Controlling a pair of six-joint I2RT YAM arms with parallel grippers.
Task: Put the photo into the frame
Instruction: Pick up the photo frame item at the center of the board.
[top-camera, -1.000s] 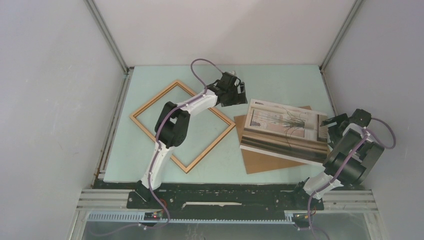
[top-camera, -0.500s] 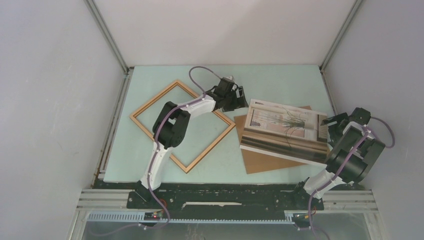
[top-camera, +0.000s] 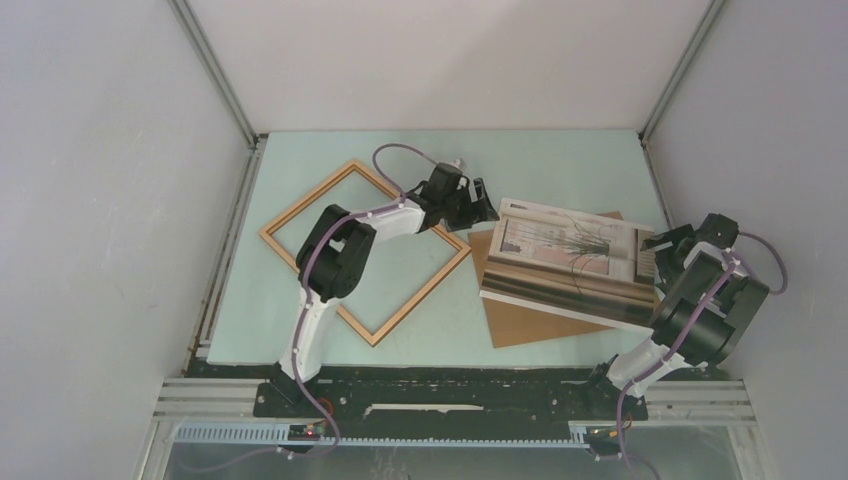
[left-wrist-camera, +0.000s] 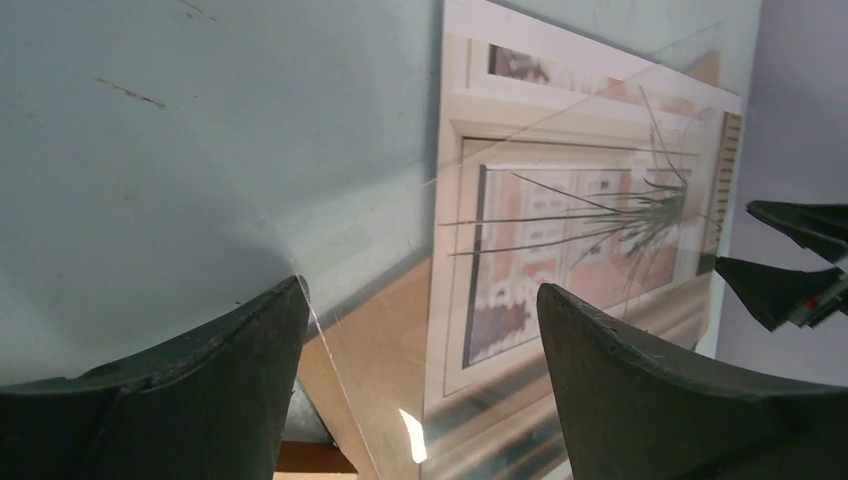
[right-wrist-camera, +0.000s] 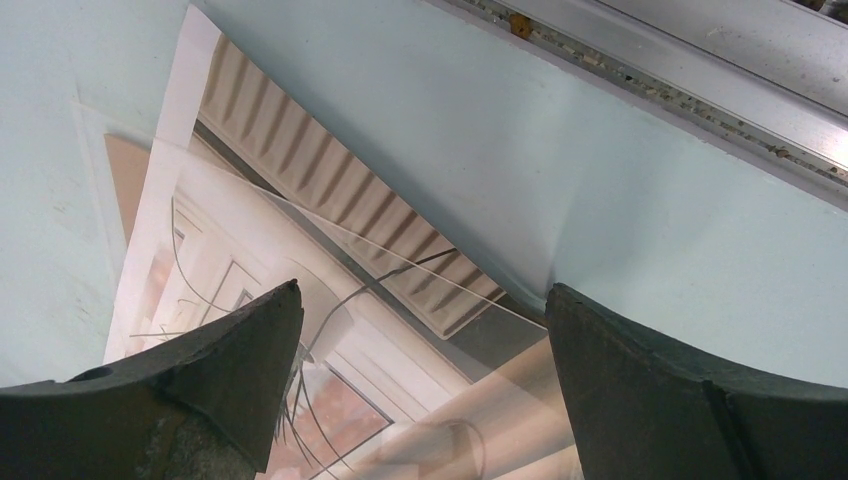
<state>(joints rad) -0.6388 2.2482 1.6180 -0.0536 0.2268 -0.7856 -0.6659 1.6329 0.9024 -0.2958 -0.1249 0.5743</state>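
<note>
Top external: the photo (top-camera: 565, 262) lies on the backing board (top-camera: 520, 325) at the table's 3 o'clock, with the frame (top-camera: 307, 197) at 9 o'clock. The left gripper (top-camera: 478, 205) gapes empty at the photo's 10 o'clock corner, and the right gripper (top-camera: 662, 245) does the same at its 3 o'clock edge. Watch the clear pane (left-wrist-camera: 390, 280) on top: you'd likely pinch it along with the print, or drag the board.

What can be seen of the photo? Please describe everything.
The photo is a rectangular paper print lying flat, picture up: a grey, white and pinkish building with dark grass-like lines and a dark striped band at its right end. It rests on the brown backing board, right of the frame. A clear sheet seems to cover it. The open left gripper and right gripper stand at its ends; neither holds it.
</note>
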